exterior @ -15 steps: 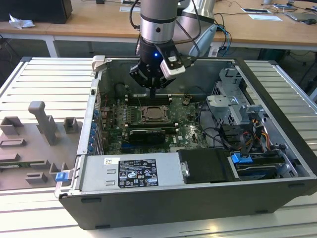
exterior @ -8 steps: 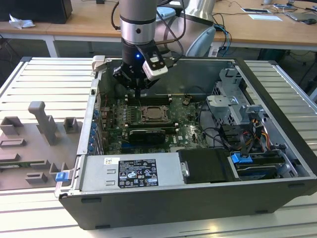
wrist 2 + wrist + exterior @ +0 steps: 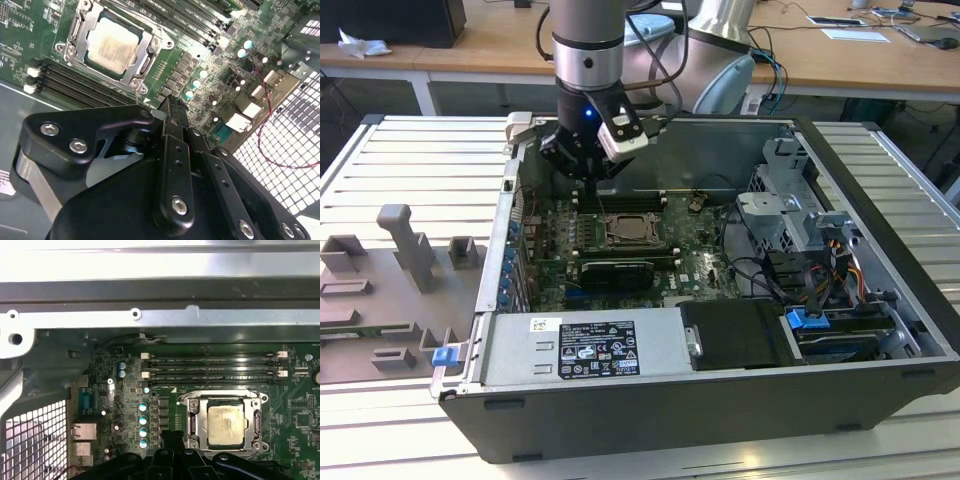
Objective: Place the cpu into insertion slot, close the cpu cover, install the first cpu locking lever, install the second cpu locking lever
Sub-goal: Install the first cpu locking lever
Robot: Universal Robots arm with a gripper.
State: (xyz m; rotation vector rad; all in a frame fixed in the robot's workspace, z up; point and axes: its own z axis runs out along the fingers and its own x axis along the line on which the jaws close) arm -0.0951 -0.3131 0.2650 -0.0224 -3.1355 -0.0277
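Hovering gripper (image 3: 592,178), jaws closed and empty, above an open computer's board.
The cpu (image 3: 226,425) sits in the insertion slot (image 3: 220,399), just beside the jaws, toward the exterior view's right.

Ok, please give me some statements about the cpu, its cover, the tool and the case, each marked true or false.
1. The cpu lies in the insertion slot. True.
2. The tool holds the cpu. False: the cpu sits in the slot, apart from the tool.
3. The cpu cover lies down around the cpu. True.
4. A side panel shuts the computer case. False: the case is open and the green board shows.
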